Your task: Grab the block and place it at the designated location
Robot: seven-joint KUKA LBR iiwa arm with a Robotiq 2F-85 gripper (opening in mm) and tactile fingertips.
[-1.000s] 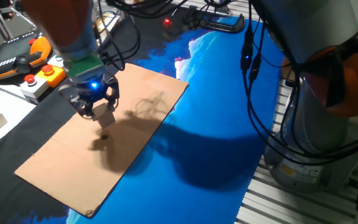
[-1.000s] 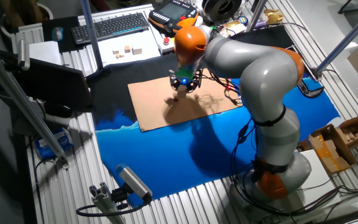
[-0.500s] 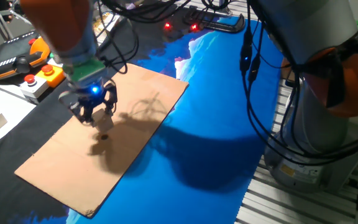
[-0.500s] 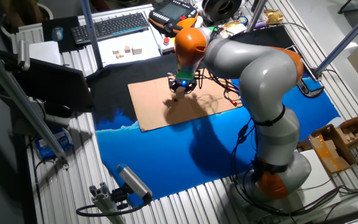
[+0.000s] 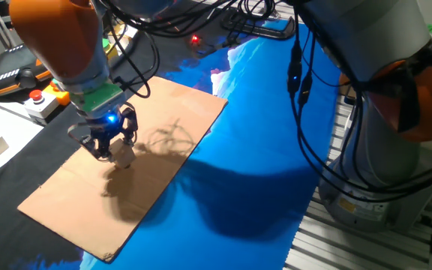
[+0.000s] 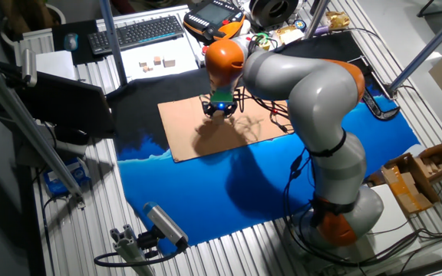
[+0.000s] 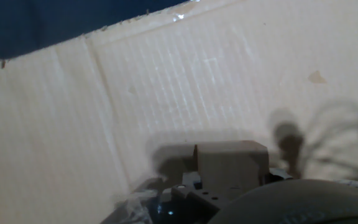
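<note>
Brown cardboard sheet (image 5: 156, 142) on the table (image 5: 261, 135) carries one pincer (image 5: 111, 146), its fingers closed on one tan block (image 7: 232, 163) just above the sheet.

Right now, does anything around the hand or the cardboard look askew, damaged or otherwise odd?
Nothing stands out. The hand holds the block squarely above the cardboard, which lies flat and has a crease and one small fleck seen in the hand view. The dot is not visible.

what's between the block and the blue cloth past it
Only bare cardboard lies between the block and the blue cloth, shown in the hand view.
</note>
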